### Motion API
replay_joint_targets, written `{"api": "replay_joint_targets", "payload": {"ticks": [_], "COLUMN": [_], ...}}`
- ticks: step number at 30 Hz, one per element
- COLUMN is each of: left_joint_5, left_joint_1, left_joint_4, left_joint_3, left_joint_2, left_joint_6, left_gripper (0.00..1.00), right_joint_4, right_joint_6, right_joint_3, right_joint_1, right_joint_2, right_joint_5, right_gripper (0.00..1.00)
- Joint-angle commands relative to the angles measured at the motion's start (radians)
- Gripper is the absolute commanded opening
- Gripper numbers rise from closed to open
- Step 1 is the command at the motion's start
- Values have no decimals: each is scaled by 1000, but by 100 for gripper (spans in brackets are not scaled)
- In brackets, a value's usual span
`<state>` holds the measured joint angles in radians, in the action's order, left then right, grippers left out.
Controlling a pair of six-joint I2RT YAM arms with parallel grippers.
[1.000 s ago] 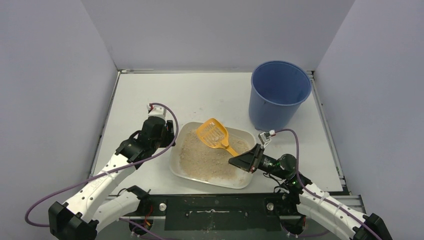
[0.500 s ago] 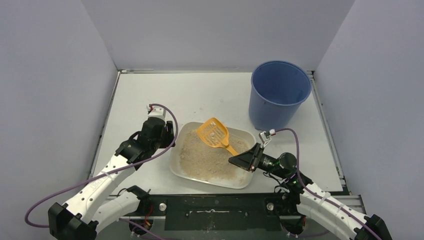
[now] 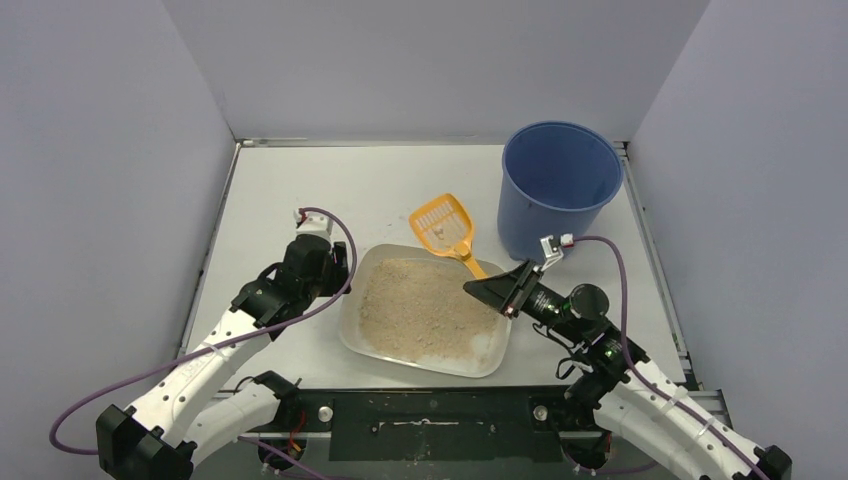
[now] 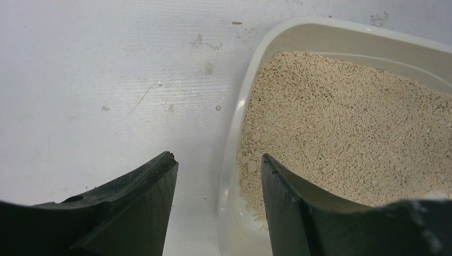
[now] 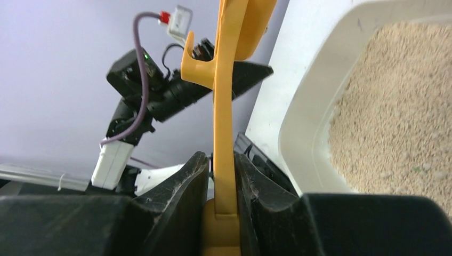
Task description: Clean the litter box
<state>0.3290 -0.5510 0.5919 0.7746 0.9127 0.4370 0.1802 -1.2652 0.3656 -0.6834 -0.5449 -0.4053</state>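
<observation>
The litter box (image 3: 490, 350) is an off-white tray of beige litter in the middle of the table. My left gripper (image 3: 335, 272) is open. In the left wrist view (image 4: 218, 160) its jaws straddle the box's left rim (image 4: 251, 69), one finger outside and one over the litter. My right gripper (image 3: 482, 291) is shut on the handle of the orange slotted scoop (image 3: 443, 225). It holds the scoop raised beyond the box's far edge, bowl pointing back and to the left. The right wrist view shows the handle (image 5: 224, 80) clamped between the jaws (image 5: 221, 157), with the box (image 5: 309, 106) to the right.
The tall blue bucket stands at the back right, close to the scoop's bowl. Grey walls enclose the table on three sides. The left arm (image 5: 160, 96) shows behind the scoop handle in the right wrist view.
My right gripper has lifted the scoop out of the litter and carried it back and to the right, toward the bucket. The left arm has not moved.
</observation>
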Motion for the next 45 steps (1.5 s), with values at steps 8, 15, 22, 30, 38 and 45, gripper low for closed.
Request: {"api": "replay_joint_targets", "payload": {"ticks": [8,15,22,30,38,45], "left_joint_5": [-10,-11,-11,-7,5,4], "left_joint_1": [-14,-28,-31,-45,-59,-59], "left_joint_4": [-44,-45,-44,-43,-39,-41], "left_joint_3": [-9,-11,-9,-10,-11,-12], "left_joint_2": [-9,-13,-21,-29,-51,-67], "left_joint_6": [-9,-9,-9,-9,-5,-6], "left_gripper": [56,57,57,57,57,57], "right_joint_4": [-230,-367,-484,-690,-854,-999], "right_joint_6": [102,122,192,399,636,861], "right_joint_3": [287,406,513,699,856,976], "right_joint_1": [-7,-7,-7,-7,-7,-7], "right_joint_2": [15,-11,-41,-122,-249,-368], "right_joint_5": [386,595,740,891,961,1090], "right_gripper": [0,0,0,0,0,0]}}
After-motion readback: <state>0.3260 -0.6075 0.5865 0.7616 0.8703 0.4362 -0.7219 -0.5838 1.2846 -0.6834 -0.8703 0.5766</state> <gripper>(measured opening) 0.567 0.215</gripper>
